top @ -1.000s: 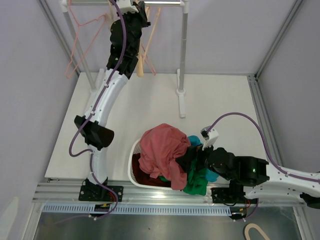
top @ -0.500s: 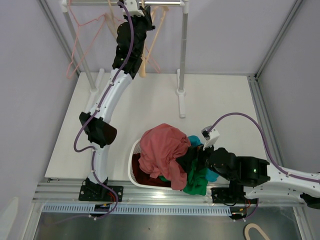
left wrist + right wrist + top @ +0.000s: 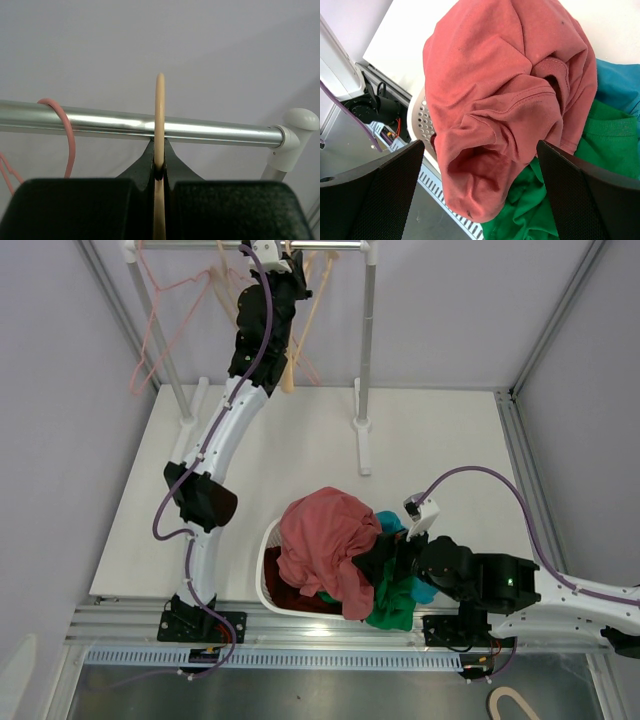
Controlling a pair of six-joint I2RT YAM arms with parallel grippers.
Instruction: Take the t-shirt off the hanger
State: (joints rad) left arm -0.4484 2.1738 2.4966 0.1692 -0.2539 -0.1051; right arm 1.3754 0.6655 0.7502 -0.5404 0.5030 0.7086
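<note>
The salmon-red t-shirt (image 3: 325, 540) lies crumpled on top of the white laundry basket (image 3: 268, 558); it fills the right wrist view (image 3: 505, 95). My left gripper (image 3: 159, 172) is raised to the metal rail (image 3: 125, 125) and is shut on the tan wooden hanger (image 3: 159, 115), whose hook rises in front of the rail. In the top view the left gripper (image 3: 283, 285) is at the rail with the bare hanger (image 3: 300, 340) hanging beneath. My right gripper (image 3: 480, 200) is open and empty just above the shirt's folds; it hovers beside the basket (image 3: 400, 560).
A pink wire hanger (image 3: 165, 310) hangs at the rail's left end; its hook shows in the left wrist view (image 3: 62, 130). Green (image 3: 580, 190) and blue (image 3: 620, 90) garments lie under the shirt. The rack's white post (image 3: 365, 370) stands on the table.
My left arm has moved slightly down and to the right, carrying the wooden hanger closer to the rail. The right arm and the clothes pile have not moved.
</note>
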